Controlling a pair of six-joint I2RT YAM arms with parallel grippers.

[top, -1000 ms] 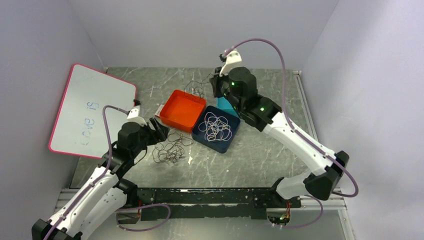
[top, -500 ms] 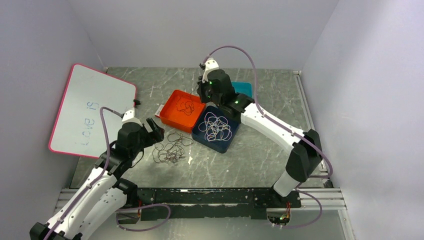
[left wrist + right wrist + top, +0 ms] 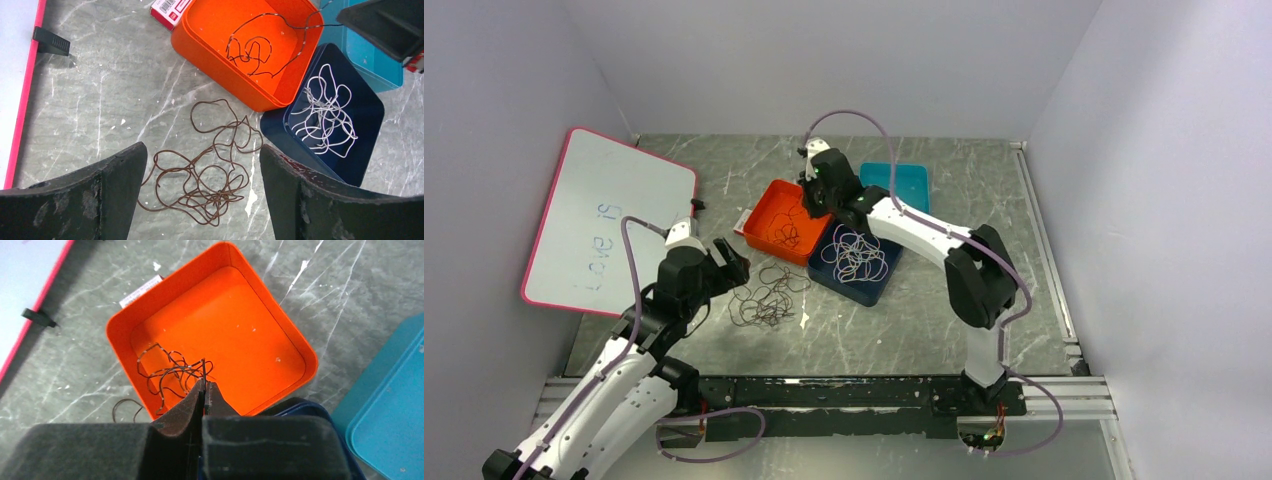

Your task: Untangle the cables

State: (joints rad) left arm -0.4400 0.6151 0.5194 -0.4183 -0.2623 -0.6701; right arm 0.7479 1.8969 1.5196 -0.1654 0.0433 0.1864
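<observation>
Upper centre, top view: right gripper [image 3: 204,388] clenches a black cable [image 3: 172,371], likely limp and light, over the orange tray [image 3: 240,315]; left gripper [image 3: 202,172] released. Best pinched at single strands.

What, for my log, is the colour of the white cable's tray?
Navy blue tray; best in left wrist view.

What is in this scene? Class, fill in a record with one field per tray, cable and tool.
orange tray: holds the black cable
blue tray: holds the white cable
table: brown cable lies loose, beside the orange tray
left tool: open, above the brown cable
right tool: shut on the black cable, over the orange tray
</observation>
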